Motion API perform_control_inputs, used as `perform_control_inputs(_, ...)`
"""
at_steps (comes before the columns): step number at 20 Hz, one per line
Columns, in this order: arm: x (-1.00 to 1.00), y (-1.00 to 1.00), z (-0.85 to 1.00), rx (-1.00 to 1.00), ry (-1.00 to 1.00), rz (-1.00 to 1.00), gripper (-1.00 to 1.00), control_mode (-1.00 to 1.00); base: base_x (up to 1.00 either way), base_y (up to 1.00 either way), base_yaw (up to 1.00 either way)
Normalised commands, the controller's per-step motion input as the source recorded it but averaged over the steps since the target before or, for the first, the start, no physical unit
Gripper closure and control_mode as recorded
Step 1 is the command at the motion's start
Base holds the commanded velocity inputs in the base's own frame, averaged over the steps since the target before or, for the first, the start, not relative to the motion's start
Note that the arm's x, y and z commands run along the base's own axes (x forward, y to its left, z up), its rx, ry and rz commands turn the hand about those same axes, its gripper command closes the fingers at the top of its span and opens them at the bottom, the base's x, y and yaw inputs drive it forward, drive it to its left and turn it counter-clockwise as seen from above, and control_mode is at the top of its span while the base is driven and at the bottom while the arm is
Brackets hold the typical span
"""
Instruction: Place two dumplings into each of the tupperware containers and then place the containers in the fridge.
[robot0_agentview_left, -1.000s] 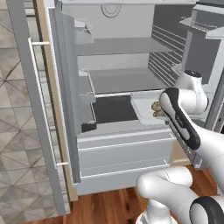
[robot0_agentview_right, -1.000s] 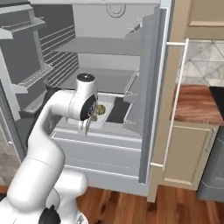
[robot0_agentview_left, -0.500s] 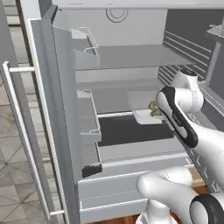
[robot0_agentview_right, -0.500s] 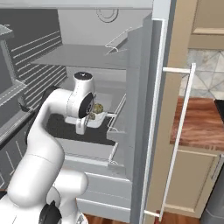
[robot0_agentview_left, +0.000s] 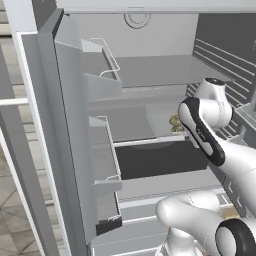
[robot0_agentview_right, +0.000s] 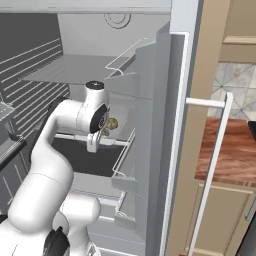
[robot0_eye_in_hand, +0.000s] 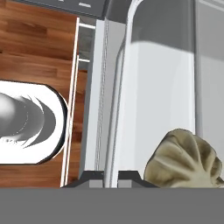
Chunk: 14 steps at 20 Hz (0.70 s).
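Pale grey container (robot0_eye_in_hand: 153, 109) gripped at rim by my shut claw (robot0_eye_in_hand: 111, 177), dumpling (robot0_eye_in_hand: 186, 159) just beside fingertips. Container over fridge (robot0_agentview_left: 150, 85) shelf. Judged step: stowing second container. Next: lower, release, withdraw without snagging dark fridge floor below.

the arm's hand hides most of the paler container (robot0_agentview_left: 162, 120) on the fridge (robot0_agentview_left: 150, 75) shelf; one dumpling (robot0_eye_in_hand: 186, 162) is cut off at the hand view's bottom.
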Motion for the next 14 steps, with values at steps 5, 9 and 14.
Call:
perform_control_inputs(5,0.00,0.00,0.00,0.00,0.00,0.00,1.00,1.00,0.20,0.00,0.00)
perform_control_inputs(9,0.00,0.00,0.00,0.00,0.00,0.00,1.00,-1.00,0.00,0.00,0.00)
perform_control_inputs(14,-0.07,0.00,0.00,0.00,-0.14,0.00,1.00,-1.00,0.00,0.00,0.00)
